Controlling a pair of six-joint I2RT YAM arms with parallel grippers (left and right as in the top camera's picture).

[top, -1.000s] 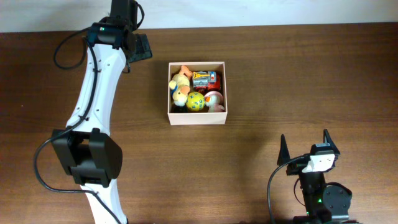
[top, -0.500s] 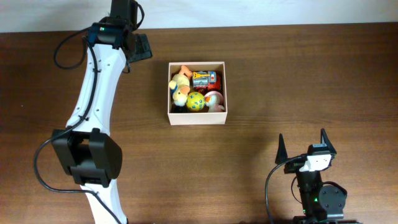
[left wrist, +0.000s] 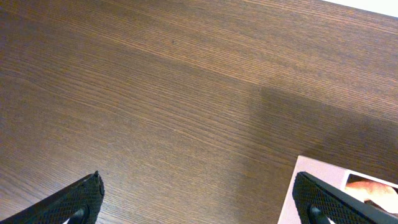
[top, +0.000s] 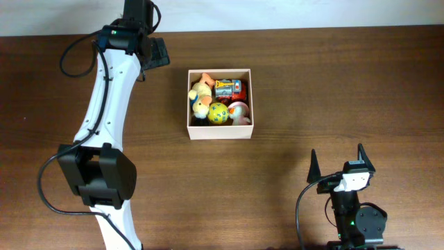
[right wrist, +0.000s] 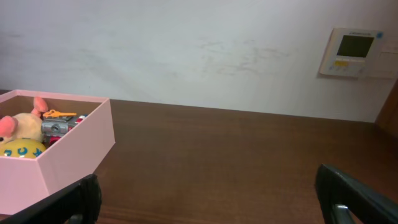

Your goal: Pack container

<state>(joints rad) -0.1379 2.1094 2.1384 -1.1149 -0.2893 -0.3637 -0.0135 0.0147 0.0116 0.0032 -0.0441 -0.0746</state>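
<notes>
The container, a square pink-walled box, stands at the table's middle back. It holds several toys: a yellow-orange plush, a yellow ball and a red-grey toy car. My left gripper is open and empty, above bare table to the upper left of the box. In the left wrist view the box corner shows by its right finger. My right gripper is open and empty near the front right. In the right wrist view the container sits at far left.
The dark wood table surrounds the box. A white wall with a thermostat panel stands behind the table's far edge. The left arm's white links stretch along the table's left side.
My right gripper has shifted slightly to the left. The left arm and the box with its toys have not moved.
</notes>
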